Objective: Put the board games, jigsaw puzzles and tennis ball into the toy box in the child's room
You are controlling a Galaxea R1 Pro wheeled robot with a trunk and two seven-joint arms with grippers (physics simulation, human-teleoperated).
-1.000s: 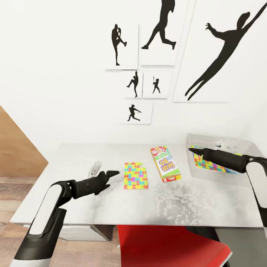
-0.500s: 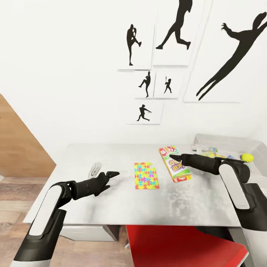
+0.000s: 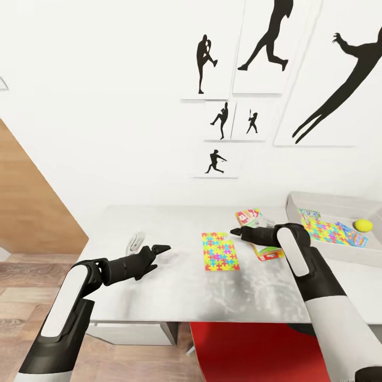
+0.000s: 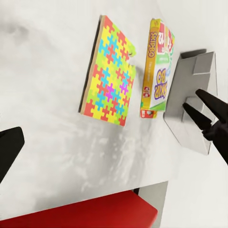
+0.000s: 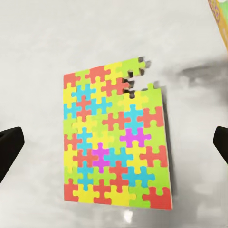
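"SKIP BO" lettering on board game (image 4: 156,71) beside jigsaw puzzle (image 4: 109,79).

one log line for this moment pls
right claw: open, over jigsaw puzzle | left claw: open, idle | toy box: puzzle, tennis ball inside | SKIP BO box: on table

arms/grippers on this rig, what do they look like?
Both arms: white shells on the upper segments, matte black forearms and wrists. The left gripper and right gripper are black, each with two slim pointed fingers. No cables or markings visible.
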